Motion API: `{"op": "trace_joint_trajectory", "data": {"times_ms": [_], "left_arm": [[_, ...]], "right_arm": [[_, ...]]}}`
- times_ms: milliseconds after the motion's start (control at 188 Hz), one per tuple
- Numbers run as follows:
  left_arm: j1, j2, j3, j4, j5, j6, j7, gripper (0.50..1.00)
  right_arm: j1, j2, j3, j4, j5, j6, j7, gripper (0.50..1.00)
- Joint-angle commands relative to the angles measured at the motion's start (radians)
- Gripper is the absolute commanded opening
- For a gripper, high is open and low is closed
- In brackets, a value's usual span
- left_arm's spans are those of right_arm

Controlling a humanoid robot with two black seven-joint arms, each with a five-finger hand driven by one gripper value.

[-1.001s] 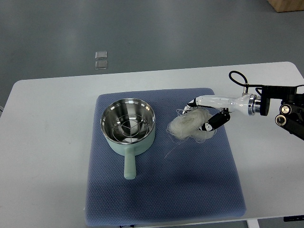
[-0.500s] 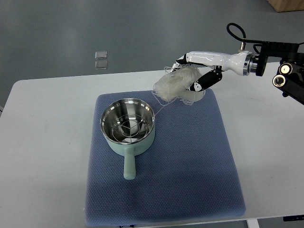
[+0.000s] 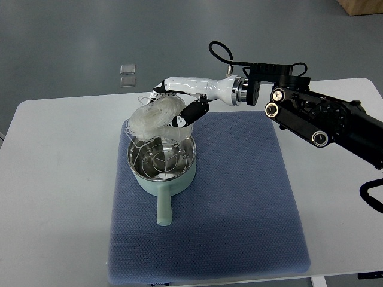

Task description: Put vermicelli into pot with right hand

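A pale green pot with a steel inside and a handle toward me stands on the left half of the blue mat. My right hand, white with black fingertips, is shut on a translucent white bundle of vermicelli. It holds the bundle in the air over the pot's far-left rim, and loose strands hang down toward the pot's inside. The black right arm reaches in from the right edge. No left arm shows.
The blue mat lies on a white table. Grey floor lies beyond the table's far edge, with two small clear squares on it. A brown box corner shows at the top right.
My right hand lifted the vermicelli off the mat, then carried it left from above the mat's far edge to over the pot. The pot has not moved.
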Motion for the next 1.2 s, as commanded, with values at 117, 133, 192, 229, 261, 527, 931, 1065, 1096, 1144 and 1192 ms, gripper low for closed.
{"op": "trace_joint_trajectory", "data": {"times_ms": [117, 133, 192, 229, 261, 527, 931, 1065, 1096, 1144, 1192], "left_arm": [[0.0, 0.0, 0.0, 0.0, 0.0, -0.001, 0.0, 1.0], [0.0, 0.0, 0.0, 0.0, 0.0, 0.0, 0.0, 1.0], [0.001, 0.0, 0.0, 0.0, 0.0, 0.0, 0.0, 1.0], [0.0, 0.0, 0.0, 0.0, 0.0, 0.0, 0.0, 1.0], [0.0, 0.0, 0.0, 0.0, 0.0, 0.0, 0.0, 1.0], [0.0, 0.0, 0.0, 0.0, 0.0, 0.0, 0.0, 1.0], [0.0, 0.0, 0.0, 0.0, 0.0, 0.0, 0.0, 1.0], [0.0, 0.0, 0.0, 0.0, 0.0, 0.0, 0.0, 1.0], [0.0, 0.0, 0.0, 0.0, 0.0, 0.0, 0.0, 1.0], [0.0, 0.0, 0.0, 0.0, 0.0, 0.0, 0.0, 1.0], [0.0, 0.0, 0.0, 0.0, 0.0, 0.0, 0.0, 1.0]], "right_arm": [[-0.026, 0.034, -0.04, -0.009, -0.001, -0.023, -0.003, 0.578], [-0.032, 0.034, -0.043, -0.009, -0.001, -0.026, -0.003, 0.582], [-0.042, 0.036, -0.051, -0.014, -0.001, -0.032, -0.003, 0.59], [-0.047, 0.036, -0.051, -0.021, -0.001, -0.04, -0.005, 0.598], [-0.052, 0.036, -0.051, -0.026, -0.001, -0.045, -0.006, 0.603], [-0.072, 0.036, -0.048, -0.041, 0.001, -0.074, -0.005, 0.762], [-0.069, 0.016, -0.026, -0.032, 0.021, -0.069, 0.003, 0.891], [-0.07, 0.004, 0.024, -0.032, 0.029, -0.071, 0.006, 0.899], [-0.072, 0.001, 0.044, -0.032, 0.036, -0.069, 0.006, 0.903], [-0.073, 0.001, 0.07, -0.032, 0.053, -0.066, 0.006, 0.905], [-0.073, 0.001, 0.097, -0.032, 0.079, -0.066, 0.006, 0.905]]}}
